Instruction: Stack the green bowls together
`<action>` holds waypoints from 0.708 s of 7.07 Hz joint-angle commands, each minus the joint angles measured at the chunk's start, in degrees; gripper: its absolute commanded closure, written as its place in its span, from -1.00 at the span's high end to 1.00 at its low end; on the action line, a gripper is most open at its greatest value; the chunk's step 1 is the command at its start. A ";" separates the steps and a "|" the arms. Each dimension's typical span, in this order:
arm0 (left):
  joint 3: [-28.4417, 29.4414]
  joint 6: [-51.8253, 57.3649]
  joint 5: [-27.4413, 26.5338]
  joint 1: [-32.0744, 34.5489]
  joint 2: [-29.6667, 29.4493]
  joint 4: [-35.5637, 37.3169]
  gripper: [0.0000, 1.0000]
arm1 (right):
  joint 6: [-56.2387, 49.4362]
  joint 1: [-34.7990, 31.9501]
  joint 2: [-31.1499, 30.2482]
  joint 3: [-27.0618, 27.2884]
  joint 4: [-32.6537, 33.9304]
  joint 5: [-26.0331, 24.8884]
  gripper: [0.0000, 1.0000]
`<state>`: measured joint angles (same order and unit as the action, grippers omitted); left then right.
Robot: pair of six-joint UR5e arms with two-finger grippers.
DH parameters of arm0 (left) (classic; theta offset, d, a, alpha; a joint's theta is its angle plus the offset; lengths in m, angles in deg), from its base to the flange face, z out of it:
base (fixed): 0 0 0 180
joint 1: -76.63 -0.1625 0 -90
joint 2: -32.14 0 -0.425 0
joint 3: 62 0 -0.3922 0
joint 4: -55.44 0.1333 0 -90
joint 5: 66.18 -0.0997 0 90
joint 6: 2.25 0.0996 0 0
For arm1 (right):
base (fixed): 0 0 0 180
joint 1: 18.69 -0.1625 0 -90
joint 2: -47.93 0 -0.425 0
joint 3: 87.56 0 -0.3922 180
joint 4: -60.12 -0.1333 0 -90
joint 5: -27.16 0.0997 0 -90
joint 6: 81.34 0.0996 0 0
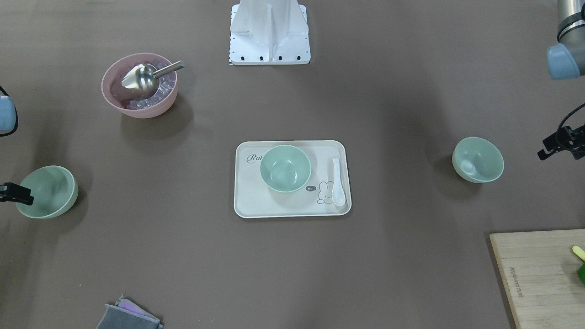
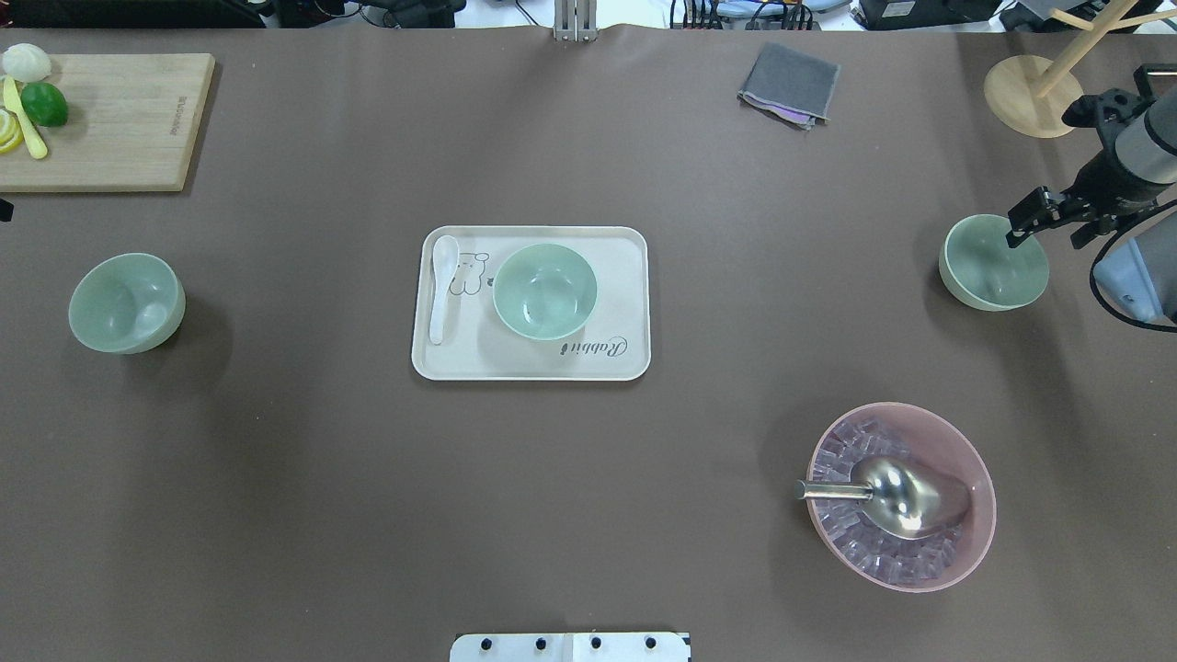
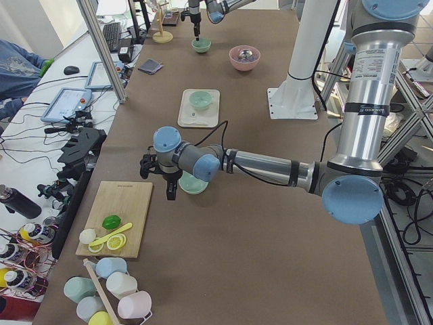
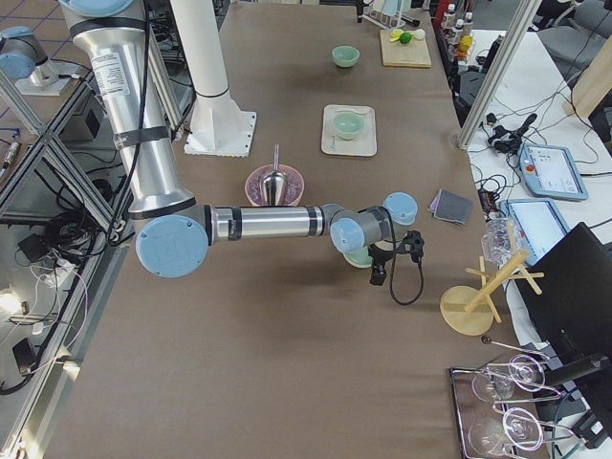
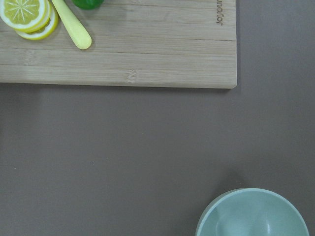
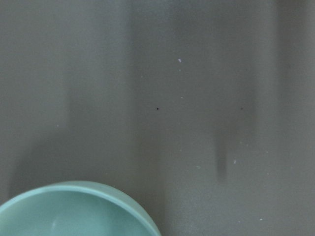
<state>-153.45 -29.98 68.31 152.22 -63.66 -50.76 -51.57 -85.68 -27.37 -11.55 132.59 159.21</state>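
Three pale green bowls stand apart and upright. One (image 2: 544,291) is on the cream tray (image 2: 515,360) at mid table. One (image 2: 127,302) stands at the robot's left and shows in the left wrist view (image 5: 253,214). One (image 2: 994,261) stands at the robot's right and shows in the right wrist view (image 6: 74,211). My right gripper (image 2: 1044,237) is open and hovers over that bowl's outer rim, holding nothing. My left gripper (image 1: 558,153) looks open and empty, apart from the left bowl (image 1: 478,159) on its table-end side.
A pink bowl (image 2: 901,496) with ice and a metal scoop stands near right. A white spoon (image 2: 443,285) lies on the tray. A cutting board (image 2: 119,119) with lemon and lime is far left. A grey cloth (image 2: 791,83) and a wooden stand (image 2: 1021,97) are far right.
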 commanded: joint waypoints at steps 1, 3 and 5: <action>0.57 -0.13 0.07 0.00 -0.18 0.02 0.95 | 0.55 0.46 -0.37 0.18 -0.40 0.04 0.37; 0.40 -0.22 0.08 0.00 -0.18 0.02 0.95 | 0.73 0.55 -0.63 0.54 -0.40 0.31 -0.41; 0.92 -0.05 -0.01 0.00 -0.27 0.02 0.95 | 0.73 0.72 -1.16 1.50 -0.31 1.70 -1.00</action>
<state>-152.80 -30.13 68.37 152.21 -63.90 -50.73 -50.85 -85.02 -28.26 -10.78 132.21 159.85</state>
